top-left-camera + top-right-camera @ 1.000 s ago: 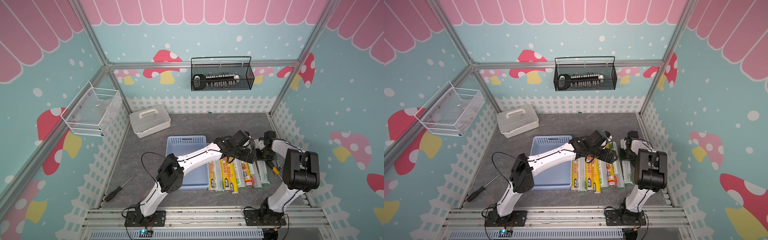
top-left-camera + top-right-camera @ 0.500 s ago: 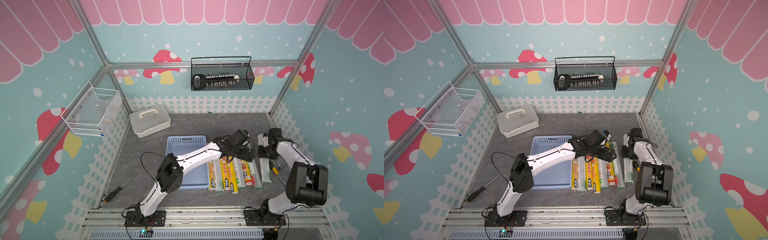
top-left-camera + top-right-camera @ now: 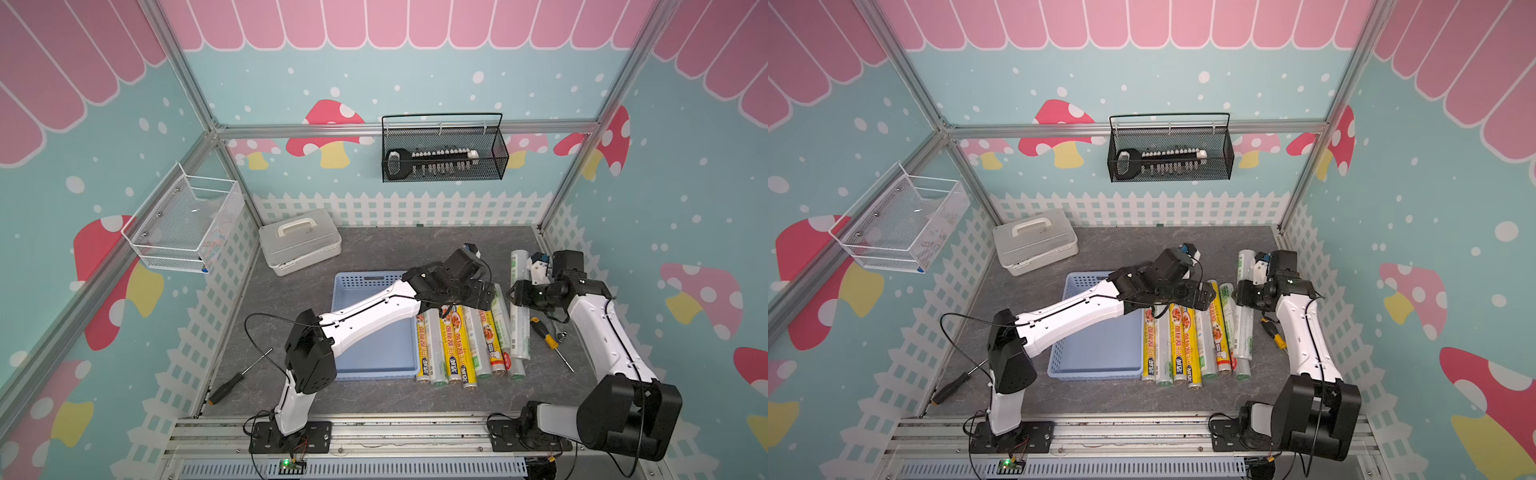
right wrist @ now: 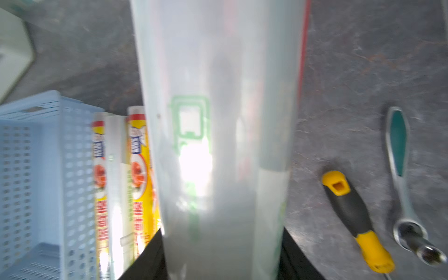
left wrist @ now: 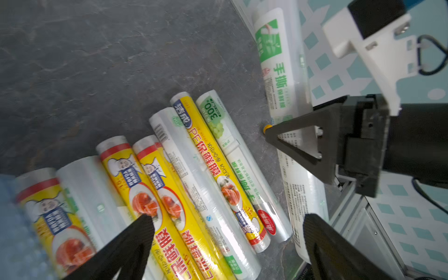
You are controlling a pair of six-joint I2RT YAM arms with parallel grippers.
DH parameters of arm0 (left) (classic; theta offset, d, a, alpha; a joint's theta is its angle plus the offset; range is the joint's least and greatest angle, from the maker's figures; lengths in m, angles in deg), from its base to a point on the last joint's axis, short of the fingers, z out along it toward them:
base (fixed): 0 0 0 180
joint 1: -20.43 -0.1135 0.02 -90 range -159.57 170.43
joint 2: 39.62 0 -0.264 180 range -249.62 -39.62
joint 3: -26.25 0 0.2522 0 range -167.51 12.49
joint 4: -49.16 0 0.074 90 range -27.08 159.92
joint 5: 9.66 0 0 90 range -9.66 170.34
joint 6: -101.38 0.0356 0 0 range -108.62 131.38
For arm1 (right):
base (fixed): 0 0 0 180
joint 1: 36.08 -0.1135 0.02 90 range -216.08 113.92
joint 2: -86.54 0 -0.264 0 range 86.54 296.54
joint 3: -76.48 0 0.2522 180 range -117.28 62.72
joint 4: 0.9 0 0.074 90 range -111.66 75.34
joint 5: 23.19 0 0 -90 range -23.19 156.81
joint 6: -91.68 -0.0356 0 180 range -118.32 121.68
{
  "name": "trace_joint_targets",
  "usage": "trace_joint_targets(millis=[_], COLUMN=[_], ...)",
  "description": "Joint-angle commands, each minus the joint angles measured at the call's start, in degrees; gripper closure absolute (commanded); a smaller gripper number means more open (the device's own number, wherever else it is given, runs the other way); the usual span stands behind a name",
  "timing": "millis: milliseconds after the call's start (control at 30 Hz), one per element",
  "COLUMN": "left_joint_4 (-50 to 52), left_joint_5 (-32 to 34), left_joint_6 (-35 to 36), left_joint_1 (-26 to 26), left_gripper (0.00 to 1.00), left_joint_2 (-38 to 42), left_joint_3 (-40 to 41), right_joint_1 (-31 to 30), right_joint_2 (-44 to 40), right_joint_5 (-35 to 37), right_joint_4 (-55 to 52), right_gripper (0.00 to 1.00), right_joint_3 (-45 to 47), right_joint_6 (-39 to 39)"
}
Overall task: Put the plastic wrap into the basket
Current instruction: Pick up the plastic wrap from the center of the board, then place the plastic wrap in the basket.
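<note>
- The right jaws are clenched on a silvery-white roll (image 3: 519, 266) with green print, the outermost piece of the plastic wrap. In both top views the black wrist covers the gripped stretch.
- In the right wrist view this roll (image 4: 218, 121) fills the middle. It is blurred, its print is unreadable and both ends are cut off. The jaws show only as dark wedges on either side of it at the frame edge.
- It cannot be told whether the gripped roll rests on the desk (image 3: 395, 249) or clears it.
- The left jaws are released and spread wide over the other plastic wrap rolls (image 3: 457, 349). Neither tip touches one.
- Those rolls lie side by side on the desk, outside the basket (image 3: 374, 368) and just beside its long wall. The left arm (image 3: 365, 309) hides their far ends in both top views.
- The same arm crosses the basket and covers part of its floor and one wall.
- In the left wrist view the basket (image 5: 7, 218) is only a blurred blue sliver at the frame corner.
- A yellow-handled screwdriver (image 4: 356, 218) and a silver ratchet (image 4: 400, 169) lie on the desk beside the gripped roll. The screwdriver's shaft is cut off in the right wrist view.
- In a top view little of the ratchet (image 3: 562, 335) shows beside the right arm (image 3: 598, 328).
</note>
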Motion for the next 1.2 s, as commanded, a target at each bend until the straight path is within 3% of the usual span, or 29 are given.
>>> trace_joint_targets(millis=[0, 233, 400, 567, 833, 1167], left_joint_4=[-2.26, -12.52, -12.78, -12.34, -5.82, 2.88], left_joint_5=[6.91, 9.09, 10.27, 10.95, 7.28, 4.32], left_joint_6=[-1.61, -5.99, -9.82, -12.71, -13.89, -13.15], left_joint_1=[-2.30, -9.66, -15.95, -22.19, -31.14, -39.38], left_gripper=[0.01, 0.01, 0.01, 0.01, 0.01, 0.01], left_joint_2=[6.68, 25.56, 37.60, 48.02, 55.70, 55.53], left_joint_3=[7.46, 31.66, 44.44, 54.44, 59.80, 60.00], right_joint_1=[-2.47, -16.35, -27.86, -39.51, -53.42, -59.95], right_joint_2=[-2.83, -3.13, -0.68, 6.07, 21.14, 34.67], right_joint_5=[-14.67, -14.75, -11.11, -6.86, -4.60, -1.32], right_joint_4=[5.51, 18.56, 28.91, 34.48, 42.89, 40.85], right_gripper=[0.85, 0.85, 0.85, 0.85, 0.85, 0.85], right_joint_3=[-1.33, 0.52, 1.95, -0.84, -8.22, -20.23], right_joint_6=[-8.14, -23.61, -33.68, -38.21, -46.27, -51.00])
